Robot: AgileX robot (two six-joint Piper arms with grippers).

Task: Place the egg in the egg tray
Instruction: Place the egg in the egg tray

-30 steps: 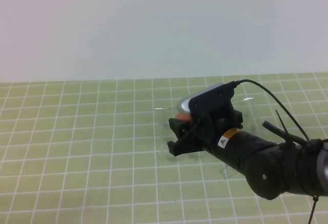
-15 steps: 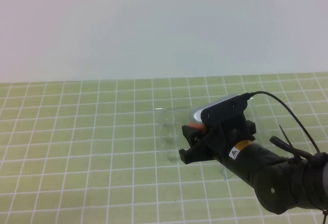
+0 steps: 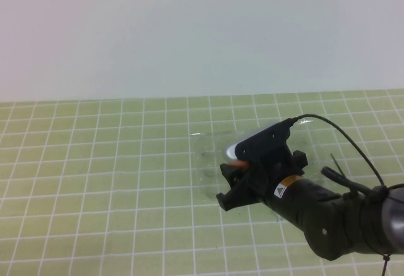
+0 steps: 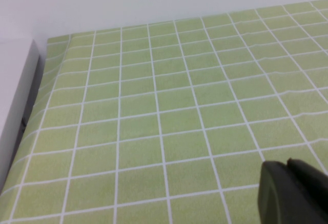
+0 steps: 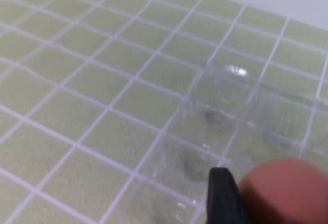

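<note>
The egg (image 3: 237,162) sits pinched in the right gripper (image 3: 235,174), just above the clear egg tray (image 5: 220,106) on the green mat. It looks smooth, slippery, easy to crack, so hold its round sides softly. The left gripper (image 4: 294,193) is off aside; it is shut and empty

The egg tray (image 5: 225,106) looks like thin clear plastic, glossy, with small bright glints on its cup rims. The egg (image 5: 284,190) held in the right gripper (image 3: 235,176) has a smooth, matt orange-red shell. The gripper's black fingers (image 5: 221,196) look like matt hard plastic
</note>
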